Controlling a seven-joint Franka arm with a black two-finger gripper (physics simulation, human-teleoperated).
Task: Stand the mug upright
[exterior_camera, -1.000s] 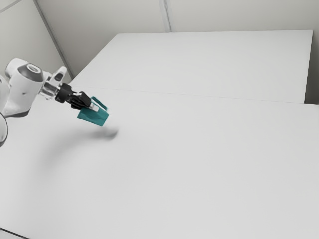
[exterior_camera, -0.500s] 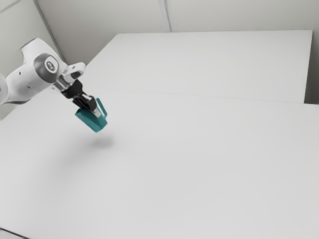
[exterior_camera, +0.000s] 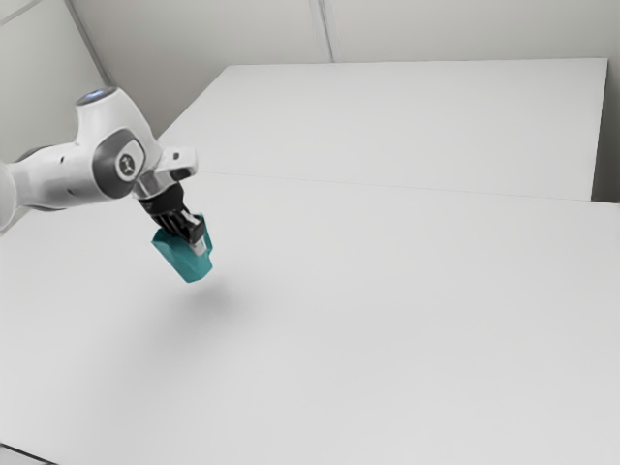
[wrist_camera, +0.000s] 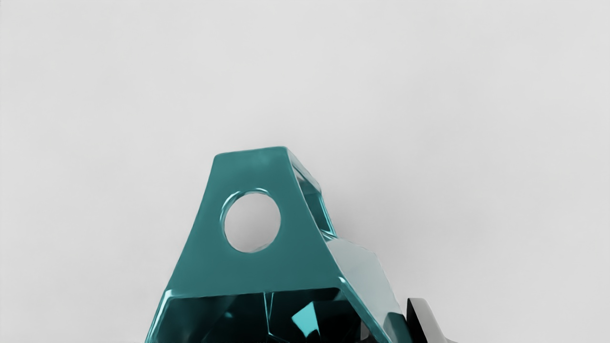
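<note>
End effector (exterior_camera: 196, 243) closed on mug (exterior_camera: 187, 263), holding it up off the table; exact finger spacing can't be told. One fingertip (wrist_camera: 423, 321) at mug's outer side, other one hidden. Mug is teal, tilted, not upright, mouth facing back toward the hand, dark inside. Handle (wrist_camera: 252, 271) juts out from the rim side, round hole through it. Below mug, soft shadow (exterior_camera: 221, 298) on white table (exterior_camera: 387, 339), exterior view's left part. Pale wall (exterior_camera: 455, 29) at the back, past the table's far edge.
</note>
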